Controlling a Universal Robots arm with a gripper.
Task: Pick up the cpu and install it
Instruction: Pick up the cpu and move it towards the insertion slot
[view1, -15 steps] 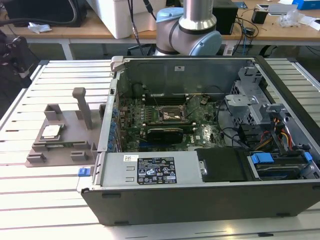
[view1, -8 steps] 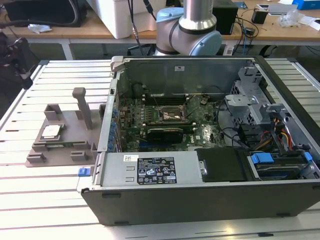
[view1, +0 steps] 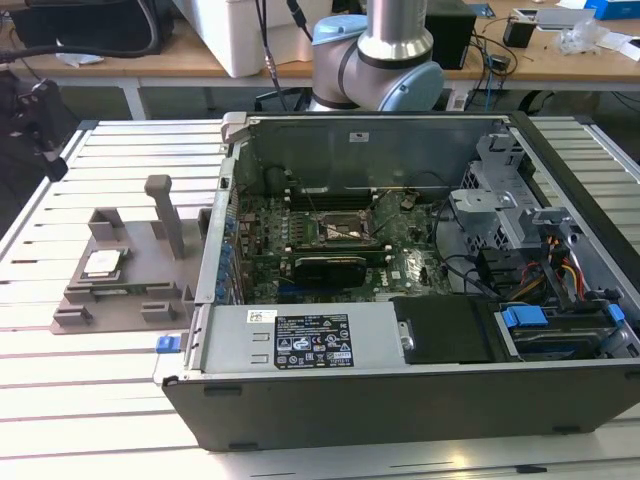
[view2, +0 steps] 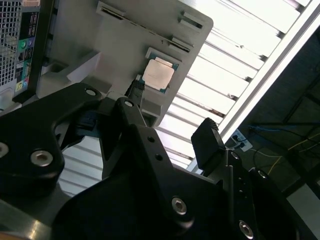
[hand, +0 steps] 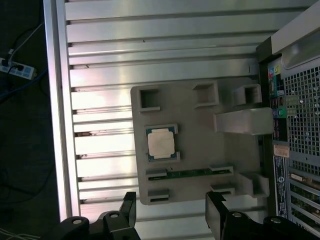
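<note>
Pick step, cpu not grabbed yet

The open computer case (view1: 400, 400) sits at the exterior view's right, with the grey holder tray (view1: 120, 300) just left of it and the cpu (hand: 161, 142) flat in its pocket. Our gripper (hand: 171, 210) hangs over the tray, fingers spread and empty. We reckon the grab needs them lined up on the chip's thin edges. Can't tell if the socket (view1: 340, 230) is open.

On the table (view1: 90, 400), at the exterior view's left, the tray (view1: 140, 262); in its pocket, the cpu (view1: 103, 264). Just beside, to the exterior view's right, the open case (view1: 400, 395); inside, the board (view1: 265, 255), socket (view1: 340, 230) mid-board. Behind the case, the arm (view1: 390, 50).
</note>
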